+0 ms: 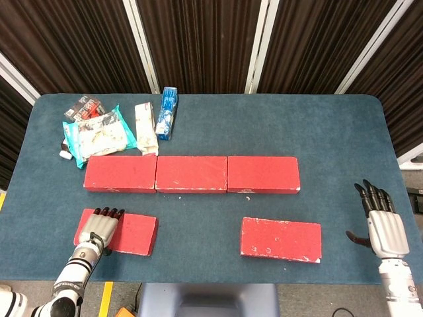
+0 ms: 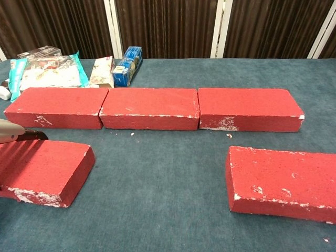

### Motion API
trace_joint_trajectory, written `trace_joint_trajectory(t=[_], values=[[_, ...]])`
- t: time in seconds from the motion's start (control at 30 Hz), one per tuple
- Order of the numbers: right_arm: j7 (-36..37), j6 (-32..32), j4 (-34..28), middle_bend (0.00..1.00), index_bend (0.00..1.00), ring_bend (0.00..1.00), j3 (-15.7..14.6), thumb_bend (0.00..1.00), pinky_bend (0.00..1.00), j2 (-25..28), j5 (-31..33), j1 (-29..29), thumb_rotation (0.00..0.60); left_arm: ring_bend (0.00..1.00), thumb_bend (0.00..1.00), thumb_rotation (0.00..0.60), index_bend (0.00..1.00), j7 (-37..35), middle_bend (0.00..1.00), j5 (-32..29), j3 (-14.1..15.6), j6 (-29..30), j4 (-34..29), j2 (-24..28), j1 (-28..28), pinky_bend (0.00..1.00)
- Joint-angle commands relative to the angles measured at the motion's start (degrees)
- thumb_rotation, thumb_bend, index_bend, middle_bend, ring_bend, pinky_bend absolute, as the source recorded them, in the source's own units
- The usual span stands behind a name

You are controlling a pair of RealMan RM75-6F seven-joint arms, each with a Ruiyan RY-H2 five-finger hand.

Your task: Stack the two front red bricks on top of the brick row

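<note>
Three red bricks form a row (image 1: 192,174) across the middle of the table, also in the chest view (image 2: 149,107). The front left red brick (image 1: 135,234) (image 2: 47,165) lies before the row's left end. My left hand (image 1: 100,228) lies across its left part and grips it, with the fingers (image 2: 16,135) hooked over the far edge. The front right red brick (image 1: 281,239) (image 2: 286,178) lies flat and untouched. My right hand (image 1: 382,224) hovers open by the table's right edge, fingers spread, well right of that brick.
Snack packets (image 1: 99,135), a white packet (image 1: 144,129) and a blue box (image 1: 166,112) lie behind the row's left end. The blue table (image 1: 330,132) is bordered by dark curtains at the back.
</note>
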Motion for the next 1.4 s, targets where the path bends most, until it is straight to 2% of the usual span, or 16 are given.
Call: trace_joint_trajectory(t=[0.03,0.4,0.5,0.53,0.57,0.67,0.73,0.8,0.87,1.03,1.17,1.4], values=[[0.02,-0.06,-0.05,0.0,0.0,0.0,-0.02,0.0,0.0,0.02,0.02,0.01,0.6,0.0,0.22,0.6,0.0,0.01,0.09,-0.27,-0.03,-0.01,-0.03,0.04,-0.1,0.11],[0.44,-0.21,-0.19,0.0,0.0,0.0,-0.03,0.0,0.0,0.29,0.07,0.03,0.6,0.0,0.23,0.6,0.0,-1.0,0.11,1.07,-0.35,2.59,-4.42,4.36,0.17,0.11],[0.69,-0.39,-0.24,0.0,0.0,0.0,-0.12,0.0,0.0,0.43,0.04,0.05,0.6,0.0,0.23,0.6,0.0,-1.52,0.1,1.82,-1.26,4.64,-7.77,8.2,0.0,0.11],[0.91,-0.44,-0.31,0.0,0.0,0.0,-0.13,0.0,0.0,0.55,0.04,0.04,0.6,0.0,0.23,0.6,0.0,-1.27,0.1,2.16,-2.25,6.2,-9.58,10.42,-0.58,0.11],[1.04,-0.54,-0.27,0.0,0.0,0.0,-0.11,0.0,0.0,0.64,0.09,0.08,0.6,0.0,0.23,0.6,0.0,0.05,0.1,2.25,-4.45,8.61,-12.14,12.98,-2.3,0.11],[1.14,-1.15,-0.22,0.0,0.0,0.0,-0.17,0.0,0.0,0.79,0.28,0.3,0.6,0.0,0.23,0.6,0.0,3.22,0.1,-4.07,-9.58,8.12,-13.04,14.86,-7.4,0.11],[0.99,-1.46,-0.16,0.0,0.0,0.0,-0.25,0.0,0.0,0.77,0.27,0.45,0.6,0.0,0.23,0.6,0.0,6.2,0.1,-11.52,-13.59,7.73,-13.04,14.67,-12.06,0.11],[0.77,-1.8,-0.25,0.0,0.0,0.0,-0.44,0.0,0.0,0.78,0.23,0.56,0.6,0.0,0.23,0.6,0.0,9.31,0.1,-20.66,-17.89,9.26,-12.63,13.72,-17.25,0.11],[0.6,-2.05,-0.25,0.0,0.0,0.0,-0.55,0.0,0.0,0.75,0.23,0.66,0.6,0.0,0.23,0.6,0.0,12.61,0.1,-27.74,-20.84,11.34,-10.14,11.57,-21.77,0.11],[0.38,-2.54,-0.37,0.0,0.0,0.0,-0.72,0.0,0.0,0.78,0.43,0.81,0.6,0.0,0.23,0.6,0.0,17.73,0.1,-43.1,-27.95,14.28,-0.4,3.78,-30.19,0.11],[0.66,-2.24,-0.58,0.0,0.0,0.0,-0.8,0.0,0.0,0.96,0.19,0.67,0.6,0.0,0.23,0.6,0.0,20.27,0.1,-48.04,-30.93,15.36,7.08,-1.2,-33.67,0.11],[1.09,-1.15,-0.33,0.0,0.0,0.0,-0.86,0.0,0.0,1.05,-0.83,0.36,0.6,0.0,0.23,0.6,0.0,23.87,0.1,-50.21,-32.44,15.63,16.67,-8.83,-35.84,0.1]])
